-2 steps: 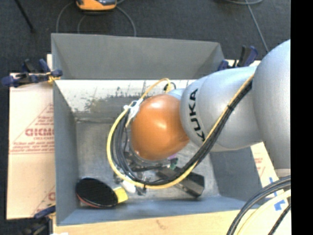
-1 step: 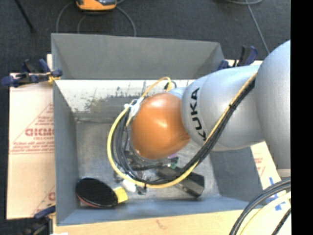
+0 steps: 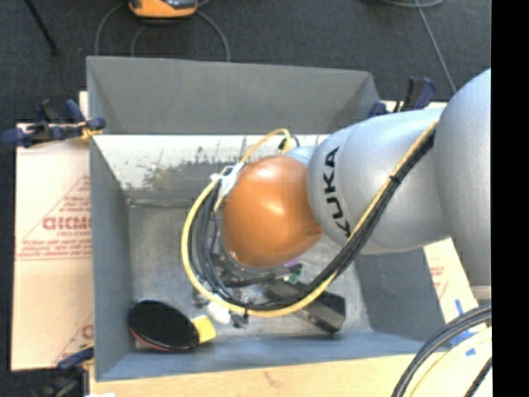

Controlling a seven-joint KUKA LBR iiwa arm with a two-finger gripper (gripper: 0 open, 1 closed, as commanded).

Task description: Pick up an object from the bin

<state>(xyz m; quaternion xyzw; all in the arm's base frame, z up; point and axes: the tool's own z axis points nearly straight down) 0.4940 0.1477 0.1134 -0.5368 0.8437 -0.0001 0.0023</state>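
Note:
Under the arm's orange cover, the dark body of my gripper (image 3: 234,283) shows low in the middle of the bin, near the front. A flat black oval thing with a red edge and a short yellow handle (image 3: 163,326) lies in the front left corner, its handle end pointing toward the gripper and close to it. A dark grey bar-shaped part of the gripper's own body shows under the arm. A small green and purple piece (image 3: 290,275) peeks out beside the cover.
The arm comes in from the right and covers the bin's right half. Yellow and black cables loop round the cover down to the floor. A small white piece (image 3: 218,309) lies by the yellow handle.

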